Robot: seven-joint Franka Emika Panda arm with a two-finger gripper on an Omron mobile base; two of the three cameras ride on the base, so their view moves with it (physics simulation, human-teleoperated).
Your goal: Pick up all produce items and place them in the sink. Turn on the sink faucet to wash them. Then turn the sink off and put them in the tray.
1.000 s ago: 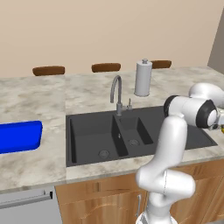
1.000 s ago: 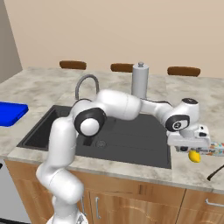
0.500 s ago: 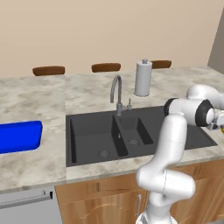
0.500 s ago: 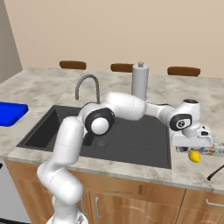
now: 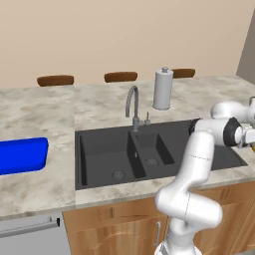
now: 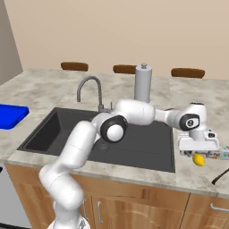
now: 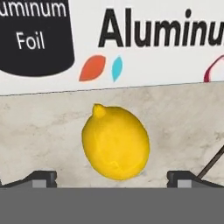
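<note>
The produce item, a small yellow lemon [image 7: 116, 142], lies on the marble counter right of the sink [image 6: 58, 134]. In the right base view the lemon [image 6: 198, 159] sits just below my gripper [image 6: 199, 146]. In the hand view my gripper [image 7: 113, 181] is open, with its fingertips [image 7: 41, 178] wide apart on either side of the lemon, not touching it. The black double-basin sink [image 5: 99, 144] has the grey gooseneck sink faucet [image 5: 132, 105] behind it. The blue tray [image 5: 20, 155] rests at the far left of the counter.
An aluminium foil box [image 7: 131, 39] lies right behind the lemon, seen at the counter's right end as the foil box [image 6: 220, 154]. A thin dark rod [image 7: 212, 164] slants beside the lemon. A white paper-towel roll [image 6: 143, 84] stands behind the sink. The counter's front edge is close by.
The hand has come down a little and to the right, closer over the lemon, and the elbow has swung. The jaws have stayed open. The lemon has not moved.
</note>
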